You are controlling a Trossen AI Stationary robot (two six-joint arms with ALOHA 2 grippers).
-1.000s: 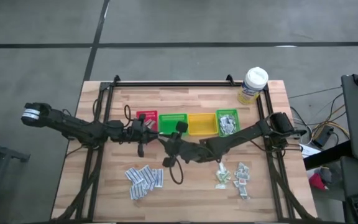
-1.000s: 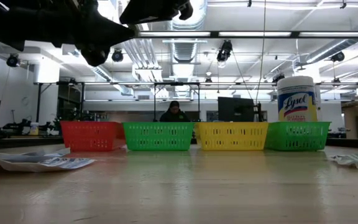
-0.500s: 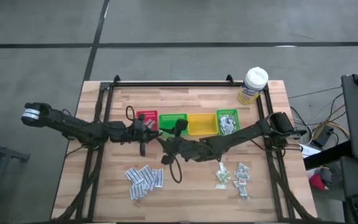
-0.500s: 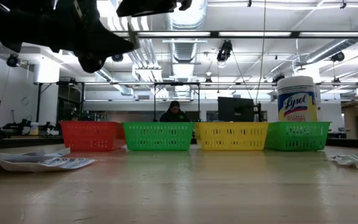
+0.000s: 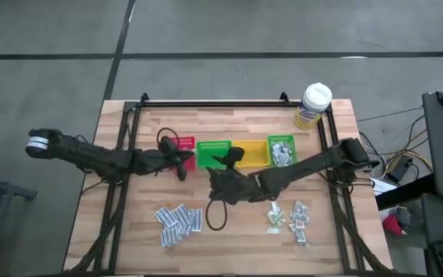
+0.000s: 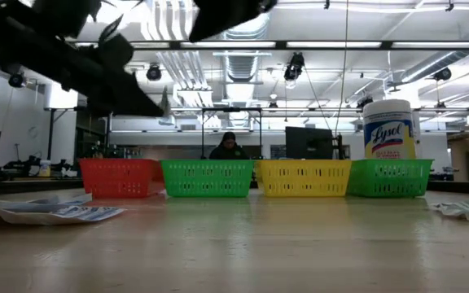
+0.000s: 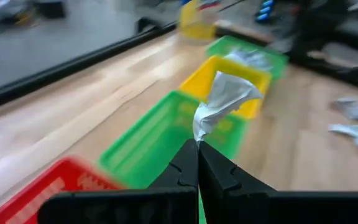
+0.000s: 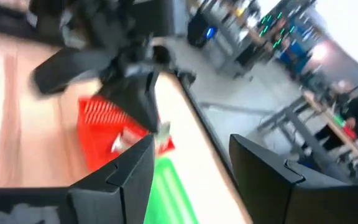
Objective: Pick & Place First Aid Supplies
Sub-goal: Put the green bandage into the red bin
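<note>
I see four bins in a row mid-tabletop, tub behind the rightmost. Sachet pile front left, another pile front right. Left claw beside leftmost bin, right claw before middle bins.

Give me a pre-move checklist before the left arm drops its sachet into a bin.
1. Left gripper shut on the grey-silver sachet: ok.
2. Left gripper near the red bin and green bin: ok.
3. Exactly which bin lies below the sachet: cannot tell.
4. Right gripper open and empty: ok.
5. Right gripper clear of the left one: ok.
</note>
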